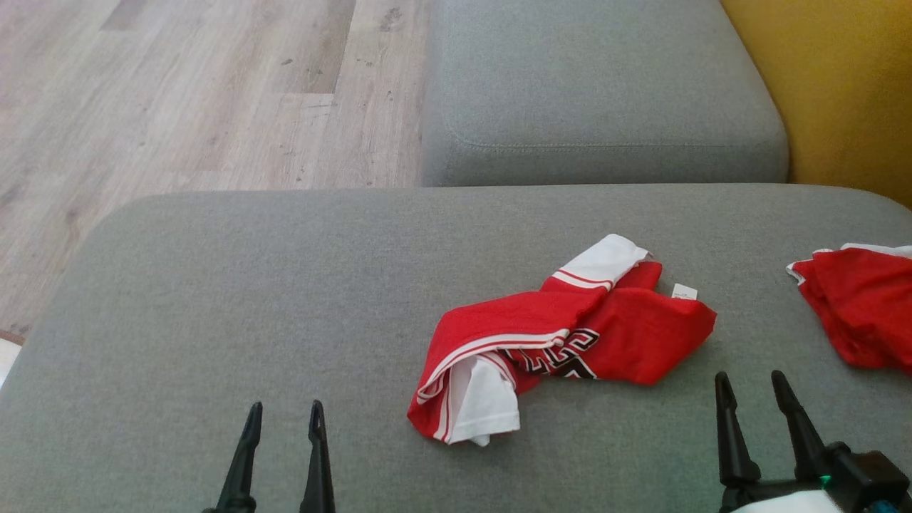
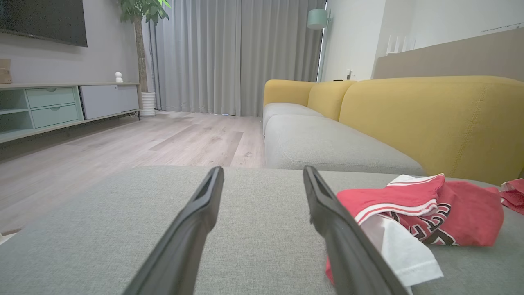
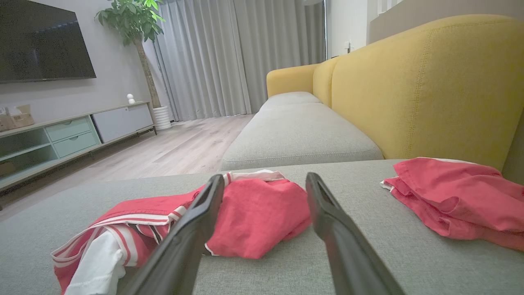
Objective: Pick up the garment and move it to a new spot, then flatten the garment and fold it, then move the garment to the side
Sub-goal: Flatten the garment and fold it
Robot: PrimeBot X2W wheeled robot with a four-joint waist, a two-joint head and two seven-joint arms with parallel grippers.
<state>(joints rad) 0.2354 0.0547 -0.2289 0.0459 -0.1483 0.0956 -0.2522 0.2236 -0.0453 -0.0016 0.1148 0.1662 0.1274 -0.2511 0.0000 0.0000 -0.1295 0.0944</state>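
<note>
A crumpled red garment (image 1: pixel 570 335) with white sleeves, striped trim and black lettering lies on the grey sofa cushion (image 1: pixel 249 285), right of centre. It also appears at the right in the left wrist view (image 2: pixel 430 209) and at the lower left in the right wrist view (image 3: pixel 254 213). My left gripper (image 1: pixel 285 417) hovers open near the front edge, left of the garment, with nothing between its fingers. My right gripper (image 1: pixel 752 385) stands open just below and right of the garment's right end, apart from it.
A second red garment (image 1: pixel 862 306) lies crumpled at the cushion's right edge, and shows in the right wrist view (image 3: pixel 454 196). Another grey seat cushion (image 1: pixel 598 92) sits behind, with the yellow backrest (image 1: pixel 848 92) at right. Wooden floor (image 1: pixel 178 92) lies to the left.
</note>
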